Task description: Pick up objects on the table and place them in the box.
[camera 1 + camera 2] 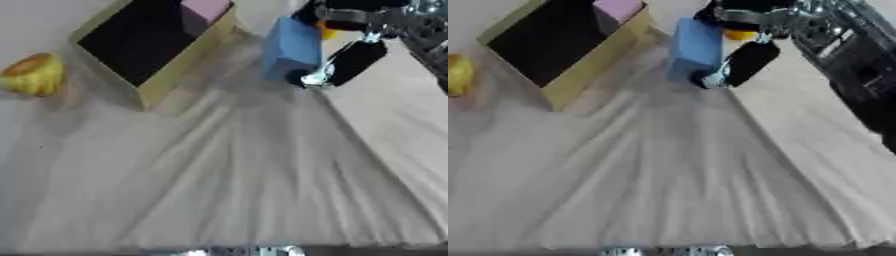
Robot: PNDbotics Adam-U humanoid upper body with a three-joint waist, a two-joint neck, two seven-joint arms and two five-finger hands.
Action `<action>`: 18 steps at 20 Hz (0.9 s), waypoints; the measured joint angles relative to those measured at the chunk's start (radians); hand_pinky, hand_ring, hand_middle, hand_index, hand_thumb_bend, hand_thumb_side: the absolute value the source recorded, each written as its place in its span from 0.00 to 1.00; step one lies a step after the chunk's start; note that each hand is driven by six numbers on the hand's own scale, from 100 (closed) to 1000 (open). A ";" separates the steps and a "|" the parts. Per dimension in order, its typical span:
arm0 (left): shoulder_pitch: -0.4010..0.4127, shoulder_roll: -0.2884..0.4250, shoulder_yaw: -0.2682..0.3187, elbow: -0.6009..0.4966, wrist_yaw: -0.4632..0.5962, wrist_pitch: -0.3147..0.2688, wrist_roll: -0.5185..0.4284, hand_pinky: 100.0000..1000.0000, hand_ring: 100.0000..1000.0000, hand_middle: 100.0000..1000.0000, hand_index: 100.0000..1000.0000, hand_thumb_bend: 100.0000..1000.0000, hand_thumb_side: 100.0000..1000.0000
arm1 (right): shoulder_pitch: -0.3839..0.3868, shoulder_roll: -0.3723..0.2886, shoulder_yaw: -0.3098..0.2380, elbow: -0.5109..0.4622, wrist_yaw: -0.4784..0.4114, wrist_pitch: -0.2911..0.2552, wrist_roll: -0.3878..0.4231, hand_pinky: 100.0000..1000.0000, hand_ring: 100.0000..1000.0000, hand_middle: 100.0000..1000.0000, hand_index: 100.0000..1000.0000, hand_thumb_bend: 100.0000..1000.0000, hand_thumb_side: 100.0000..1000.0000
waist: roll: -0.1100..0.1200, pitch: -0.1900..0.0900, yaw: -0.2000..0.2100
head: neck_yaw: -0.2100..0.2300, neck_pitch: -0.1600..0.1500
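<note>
Looking down at it, the table (pixel 245 190) was covered in a wrinkly pale cloth, and the box (pixel 175 67) sat near its far left corner, open, dark inside, with a pink block (pixel 206 10) already tucked in its far end. The blue block (pixel 291 47) was at the far edge just right of the box, pinched by the right hand (pixel 741 60), thumb on the near-right face and the rest of the hand over the top. Couldn't tell if it was lifted off the cloth or resting on it. A yellow fruit thing (pixel 33 75) sat by the left edge, well apart from all that, and something orange (pixel 739 35) peeked out behind the hand. Left hand wasn't showing anywhere.

My take: raise the block enough to get over the near wall of the box, carry it left, and let go over the dark empty part, not on top of the pink one.
</note>
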 measured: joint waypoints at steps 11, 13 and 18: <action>-0.011 0.001 -0.006 0.000 0.003 0.000 -0.008 0.61 0.63 0.61 0.76 0.00 0.60 | -0.110 0.012 -0.024 -0.016 -0.072 0.013 -0.017 0.84 0.73 0.51 0.65 0.00 0.23 | -0.015 0.009 0.034 | -0.061 -0.036; -0.022 0.001 -0.007 0.000 0.003 -0.002 -0.011 0.61 0.63 0.61 0.76 0.00 0.60 | -0.136 0.033 -0.024 0.014 -0.075 -0.002 -0.020 0.84 0.74 0.52 0.64 0.00 0.22 | -0.020 0.014 0.052 | -0.079 -0.046; -0.047 0.003 -0.017 0.000 0.007 -0.007 -0.022 0.61 0.64 0.61 0.77 0.00 0.59 | -0.191 0.089 -0.024 0.093 -0.065 -0.044 -0.028 0.84 0.74 0.52 0.64 0.00 0.18 | -0.040 0.020 0.108 | -0.127 -0.072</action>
